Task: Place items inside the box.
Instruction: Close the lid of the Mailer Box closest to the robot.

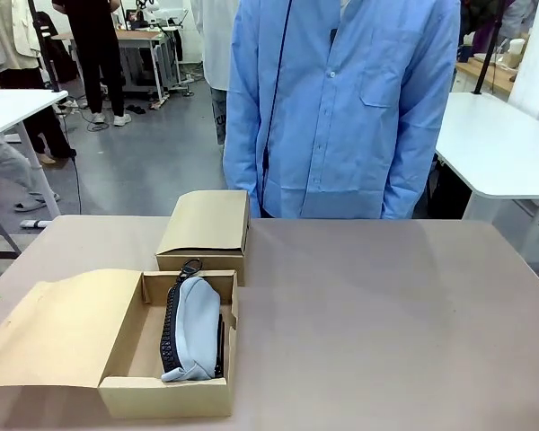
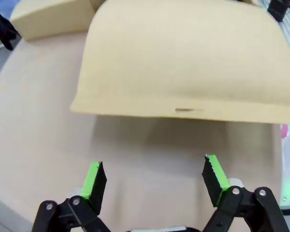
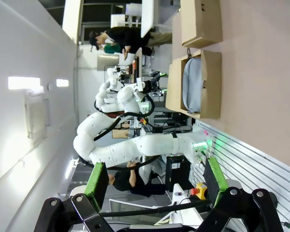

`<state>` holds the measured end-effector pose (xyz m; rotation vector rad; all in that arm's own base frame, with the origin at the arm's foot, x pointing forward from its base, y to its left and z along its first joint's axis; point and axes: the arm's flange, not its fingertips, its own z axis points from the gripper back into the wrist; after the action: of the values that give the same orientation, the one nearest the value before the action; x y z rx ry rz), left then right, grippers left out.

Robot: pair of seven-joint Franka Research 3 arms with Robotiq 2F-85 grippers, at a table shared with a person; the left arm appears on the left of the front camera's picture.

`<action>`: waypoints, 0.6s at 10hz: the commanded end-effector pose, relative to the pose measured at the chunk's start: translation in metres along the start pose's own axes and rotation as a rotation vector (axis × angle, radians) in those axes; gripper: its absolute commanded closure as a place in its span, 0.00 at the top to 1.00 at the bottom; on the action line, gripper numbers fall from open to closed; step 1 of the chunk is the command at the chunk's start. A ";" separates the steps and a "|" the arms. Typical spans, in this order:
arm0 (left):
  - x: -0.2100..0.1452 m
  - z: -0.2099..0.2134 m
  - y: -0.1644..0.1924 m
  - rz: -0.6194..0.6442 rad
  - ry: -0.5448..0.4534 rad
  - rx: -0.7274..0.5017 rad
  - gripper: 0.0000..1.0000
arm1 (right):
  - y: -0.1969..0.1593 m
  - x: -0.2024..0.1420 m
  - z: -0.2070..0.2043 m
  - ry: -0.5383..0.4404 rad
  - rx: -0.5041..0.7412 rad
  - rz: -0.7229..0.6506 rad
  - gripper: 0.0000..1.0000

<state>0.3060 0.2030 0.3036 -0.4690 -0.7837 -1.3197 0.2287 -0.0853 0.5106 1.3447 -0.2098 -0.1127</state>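
Item 1, open cardboard box (image 1: 166, 395): stands at the table's (image 1: 386, 323) near-left corner, its lid flap (image 1: 58, 328) folded out flat toward the left edge.

Item 2, grey zip pouch (image 1: 193, 332): lies inside the open box along its right wall, dark zip facing left, pull ring at the far end; the left half of the box floor is bare.

Item 3, closed cardboard box (image 1: 207, 229): just beyond the open box, toward the far edge, in front of a person in a blue shirt (image 1: 341, 108).

Item 4, left gripper (image 2: 154, 176): fingers apart, holding nothing, hovering over bare table just short of the flap's free edge.

Item 5, right gripper (image 3: 154, 181): fingers apart, holding nothing, high and well away from the table, both boxes in its view.

Risks, judged: the left gripper sits so near the flap that a forward or downward move could catch its edge and drag or tip the light box. The pouch's bulk may crowd further items, so 1 dropped against it could slide out or jam the lid
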 end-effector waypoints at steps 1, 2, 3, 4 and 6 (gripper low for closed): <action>-0.005 -0.029 -0.005 0.034 -0.003 -0.021 1.00 | 0.005 0.001 -0.001 0.004 0.018 -0.018 1.00; -0.007 -0.038 -0.006 0.041 -0.030 -0.040 1.00 | 0.005 0.001 -0.001 0.004 0.018 -0.018 1.00; -0.006 -0.049 -0.008 0.048 -0.068 -0.063 1.00 | 0.005 0.001 -0.001 0.004 0.018 -0.018 1.00; -0.004 -0.057 -0.011 0.049 -0.111 -0.081 1.00 | 0.005 0.001 -0.001 0.004 0.018 -0.018 1.00; 0.011 -0.060 -0.015 0.037 -0.267 -0.052 1.00 | 0.005 0.001 -0.001 0.004 0.018 -0.018 1.00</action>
<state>0.3200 0.1601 0.2673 -0.6841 -0.8509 -1.2650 0.2288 -0.0853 0.5105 1.3448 -0.2093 -0.1129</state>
